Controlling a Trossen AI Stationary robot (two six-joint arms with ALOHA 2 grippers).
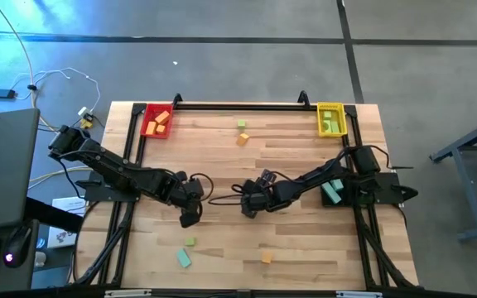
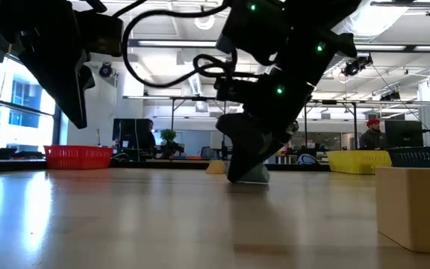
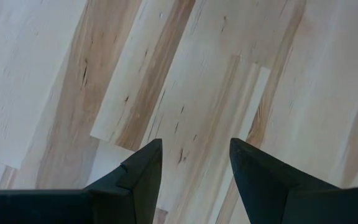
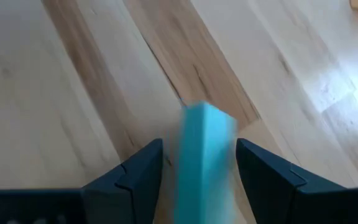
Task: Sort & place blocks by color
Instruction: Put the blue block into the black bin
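A teal block (image 4: pixel 204 155) stands on the table's middle, also seen in the low view as the block (image 2: pixel 258 175) under the gripper. My right gripper (image 4: pixel 199 165) (image 1: pixel 251 207) is open and slants down over it, one finger on each side; a gap shows at one finger. Left of it, my left gripper (image 3: pixel 194 158) (image 1: pixel 190 217) hangs open above bare wood. Loose blocks lie flat on the table: green (image 1: pixel 242 124) and orange (image 1: pixel 242 139) at the far middle, green (image 1: pixel 190 241), teal (image 1: pixel 184 258) and orange (image 1: pixel 266 258) near the front edge.
The red tray (image 1: pixel 156 121) with orange blocks sits at the far left corner, and the yellow tray (image 1: pixel 330 118) with green blocks at the far right. Another teal block (image 1: pixel 331 193) lies by the right arm's base. Black frame rails run along the table's sides.
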